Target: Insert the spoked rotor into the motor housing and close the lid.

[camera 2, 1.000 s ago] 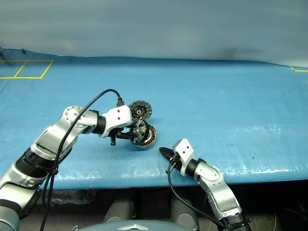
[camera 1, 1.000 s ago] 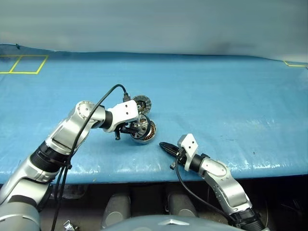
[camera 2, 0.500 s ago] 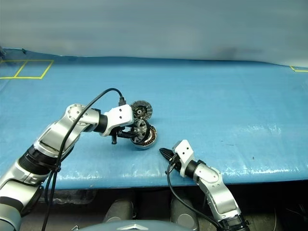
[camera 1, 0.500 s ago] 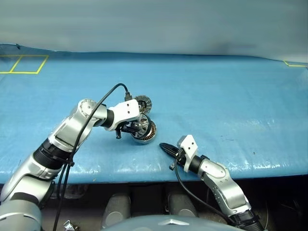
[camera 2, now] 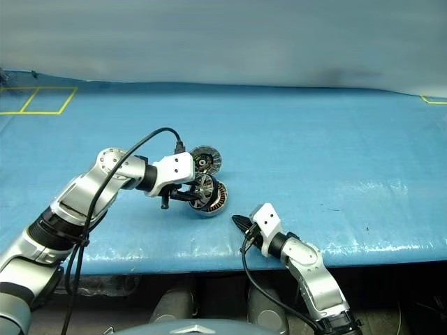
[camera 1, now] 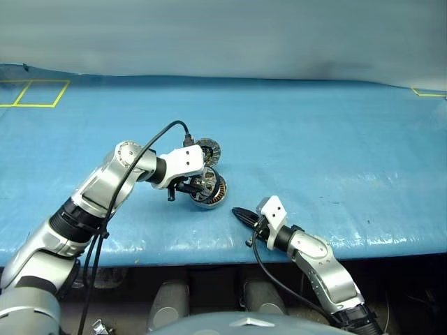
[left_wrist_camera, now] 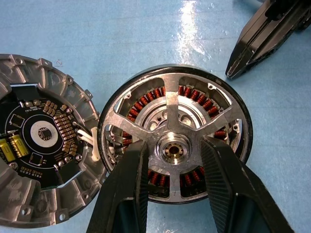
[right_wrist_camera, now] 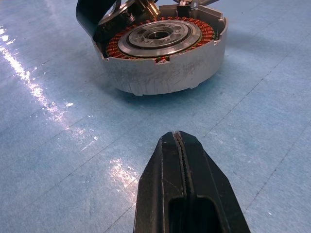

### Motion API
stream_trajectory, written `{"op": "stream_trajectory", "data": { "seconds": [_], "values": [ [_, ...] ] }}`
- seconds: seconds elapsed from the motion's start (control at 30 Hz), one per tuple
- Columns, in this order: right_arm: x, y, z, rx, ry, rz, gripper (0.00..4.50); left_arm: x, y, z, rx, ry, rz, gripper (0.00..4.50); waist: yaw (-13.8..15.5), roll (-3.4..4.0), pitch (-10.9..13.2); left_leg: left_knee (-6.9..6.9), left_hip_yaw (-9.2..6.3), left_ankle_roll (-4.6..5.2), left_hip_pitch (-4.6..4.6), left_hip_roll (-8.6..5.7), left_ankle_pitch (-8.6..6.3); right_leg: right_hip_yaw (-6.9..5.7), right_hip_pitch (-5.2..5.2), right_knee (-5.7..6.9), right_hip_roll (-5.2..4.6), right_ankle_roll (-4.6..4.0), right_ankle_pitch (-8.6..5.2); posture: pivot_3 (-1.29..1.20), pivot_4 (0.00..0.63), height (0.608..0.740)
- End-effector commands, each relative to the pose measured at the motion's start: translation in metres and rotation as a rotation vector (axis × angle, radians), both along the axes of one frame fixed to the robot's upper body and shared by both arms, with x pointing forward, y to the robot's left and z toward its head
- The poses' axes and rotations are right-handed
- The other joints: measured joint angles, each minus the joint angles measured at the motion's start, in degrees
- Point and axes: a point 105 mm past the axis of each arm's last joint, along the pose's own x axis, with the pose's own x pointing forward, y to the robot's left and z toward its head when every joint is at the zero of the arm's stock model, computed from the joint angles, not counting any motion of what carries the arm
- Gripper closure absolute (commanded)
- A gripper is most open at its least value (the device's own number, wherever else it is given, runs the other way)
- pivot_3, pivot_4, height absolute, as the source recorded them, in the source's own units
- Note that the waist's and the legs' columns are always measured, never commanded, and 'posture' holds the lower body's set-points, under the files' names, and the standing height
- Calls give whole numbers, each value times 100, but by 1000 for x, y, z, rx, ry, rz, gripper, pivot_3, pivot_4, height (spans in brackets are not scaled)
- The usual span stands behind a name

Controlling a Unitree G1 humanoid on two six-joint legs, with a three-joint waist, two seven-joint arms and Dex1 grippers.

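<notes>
We see the motor housing (camera 1: 209, 191) resting on the blue table cover (camera 1: 335, 146), near the front edge and a little left of centre; its ring of copper-brown windings shows around a silver centre. The lid (camera 1: 207, 149) lies open just beside the housing at 12 o'clock from it in the head views; in the left wrist view the lid (left_wrist_camera: 36, 145) shows a dark circuit board inside a grey ribbed rim, and white wires run from it to the housing.

Our left gripper (camera 1: 195, 187) comes in from 9 o'clock of the housing and points down at it; its 2 black fingers (left_wrist_camera: 124, 194) pinch the spoked rotor (left_wrist_camera: 175, 143), 1 finger on each side of the central hub. The rotor is held over the housing's open top, tilted so that 1 edge is raised, and in the right wrist view the spoked rotor (right_wrist_camera: 104, 14) stands above the far rim, not seated; the windings stay visible beneath its silver spokes.

Our right gripper (camera 1: 239, 213) hovers low over the cover at 4 o'clock from the housing, near it but apart; its 2 fingers are pressed together, empty, with the tip pointing toward the housing (right_wrist_camera: 163, 46).
</notes>
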Motion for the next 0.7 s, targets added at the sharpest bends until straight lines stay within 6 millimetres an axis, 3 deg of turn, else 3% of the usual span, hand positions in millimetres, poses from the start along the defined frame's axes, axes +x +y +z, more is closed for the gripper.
{"op": "stream_trajectory", "data": {
  "seconds": [0.03, 0.23, 0.37, 0.57, 0.63, 0.7],
  "values": [
    [2, 1, 5, 11, -20, -2, 4500, 1, 1, 4, 19, -13, -17, 2014, 1, 0, 0, 0, 0, 0, 0, 0, 0, 0, 0, 0, 0, 0, 0, 0, 150, 740],
    [2, 1, 5, 12, -21, -5, 4500, 1, 1, 5, 26, -14, -27, 34, 3, 0, 0, 0, 0, 0, -1, 0, 0, 0, 0, 0, 0, 0, 0, 0, 150, 740],
    [2, 1, 5, 12, -21, -4, 4500, 1, -3, 13, -11, -35, -35, 34, 3, 0, 0, 0, 0, 0, -1, 0, 0, 0, 0, 0, 0, 0, 0, 0, 150, 740],
    [1, -1, 9, 15, -29, -10, 4500, -15, -15, 35, -210, -23, -69, 34, -2, 0, 0, 0, 0, 0, -2, 0, 0, 0, -2, -2, -1, 0, 0, 0, 150, 740],
    [1, -2, 11, 14, -35, -15, 4500, -20, -9, 32, -239, -5, -27, 34, -15, 2, -1, -7, 1, 0, 2, 1, 0, 3, -2, -3, -1, -1, 0, 0, 150, 740],
    [0, -4, 13, 4, -39, -17, 4500, -28, 0, 23, -247, 31, 15, 407, -25, 2, 0, -10, 2, 0, 3, 2, 0, 4, -2, -3, -1, -2, -1, 0, 150, 740]
  ]
}}
